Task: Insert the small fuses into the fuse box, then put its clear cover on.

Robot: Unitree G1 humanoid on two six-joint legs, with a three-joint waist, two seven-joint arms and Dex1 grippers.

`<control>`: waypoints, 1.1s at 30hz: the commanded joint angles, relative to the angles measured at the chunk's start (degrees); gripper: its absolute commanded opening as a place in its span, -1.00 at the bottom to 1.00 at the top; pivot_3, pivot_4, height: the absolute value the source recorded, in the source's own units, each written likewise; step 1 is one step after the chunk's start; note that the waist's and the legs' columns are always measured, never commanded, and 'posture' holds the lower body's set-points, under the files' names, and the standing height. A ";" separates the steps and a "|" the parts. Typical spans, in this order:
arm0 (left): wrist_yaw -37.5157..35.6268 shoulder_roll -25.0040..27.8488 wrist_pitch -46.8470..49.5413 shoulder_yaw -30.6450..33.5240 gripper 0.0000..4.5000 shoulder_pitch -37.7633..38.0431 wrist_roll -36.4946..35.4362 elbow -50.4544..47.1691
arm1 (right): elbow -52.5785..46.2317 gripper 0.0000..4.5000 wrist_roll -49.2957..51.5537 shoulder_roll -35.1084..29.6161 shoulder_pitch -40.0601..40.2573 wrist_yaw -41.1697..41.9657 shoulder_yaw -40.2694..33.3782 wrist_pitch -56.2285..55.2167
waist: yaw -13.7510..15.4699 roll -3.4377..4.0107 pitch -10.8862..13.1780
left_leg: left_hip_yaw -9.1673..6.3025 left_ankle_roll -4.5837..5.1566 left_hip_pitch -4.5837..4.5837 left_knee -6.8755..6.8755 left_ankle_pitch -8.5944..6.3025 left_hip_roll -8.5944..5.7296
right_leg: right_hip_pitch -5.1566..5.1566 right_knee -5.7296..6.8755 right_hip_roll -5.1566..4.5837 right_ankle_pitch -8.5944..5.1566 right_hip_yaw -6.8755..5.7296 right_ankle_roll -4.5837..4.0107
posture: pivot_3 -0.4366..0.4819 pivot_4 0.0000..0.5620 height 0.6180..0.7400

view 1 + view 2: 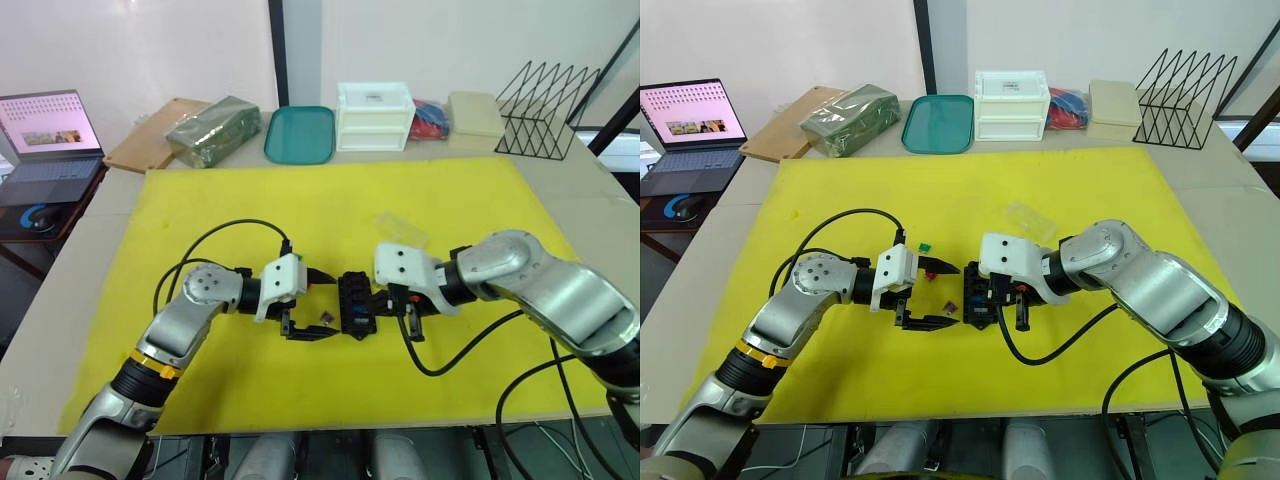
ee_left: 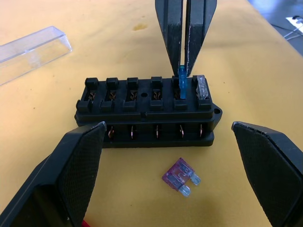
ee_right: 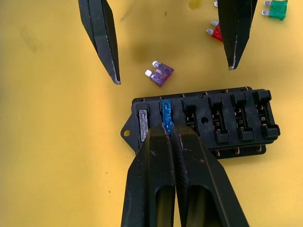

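The black fuse box (image 1: pixel 355 305) lies on the yellow mat between both grippers. My right gripper (image 3: pixel 170 130) is shut on a teal-blue fuse (image 3: pixel 166 116) standing in the second slot from the box's end. A grey fuse (image 3: pixel 143 125) sits in the end slot beside it. My left gripper (image 1: pixel 305 302) stands open facing the box's other long side, with a loose purple fuse (image 2: pixel 180 176) on the mat between its fingers. A red fuse (image 3: pixel 216 32) and a green fuse (image 1: pixel 925 246) lie just beyond. The clear cover (image 1: pixel 400 228) rests on the mat behind the box.
Along the table's back edge stand a teal tray (image 1: pixel 300 134), a white drawer unit (image 1: pixel 374 116), a black wire rack (image 1: pixel 545 110) and a green packet (image 1: pixel 212 130). A laptop (image 1: pixel 45 140) sits far left. The yellow mat (image 1: pixel 450 190) covers most of the table.
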 commanded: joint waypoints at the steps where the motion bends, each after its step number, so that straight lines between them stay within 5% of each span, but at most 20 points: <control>1: -0.01 -0.02 -0.80 0.07 0.99 -0.24 0.15 -0.76 | -0.35 -1.00 -1.42 -0.19 0.19 0.45 -0.15 -1.20 | 0.01 0.00 0.00 | 0.00 0.00 0.00 0.00 0.00 0.00 | 0.00 0.00 0.00 0.00 0.00 0.00 | -0.05 -0.47 1.00; 32: 0.49 -0.66 -1.58 -0.06 0.99 -0.33 1.52 -0.43 | 1.92 -1.00 -11.96 0.75 1.13 5.94 4.22 -7.97 | -0.02 -0.01 -0.02 | -0.01 0.00 0.06 0.01 0.00 0.00 | 0.06 0.01 0.01 0.00 -0.01 0.00 | -0.05 -0.47 1.00; 33: 0.49 -0.67 -1.56 -0.01 1.00 -0.32 1.60 -0.46 | 1.77 -0.89 -11.53 0.97 0.90 6.14 3.74 -7.58 | -0.02 -0.01 -0.02 | -0.01 0.00 0.06 0.01 0.00 0.00 | 0.06 0.01 0.01 0.00 -0.01 0.00 | -0.05 -0.47 1.00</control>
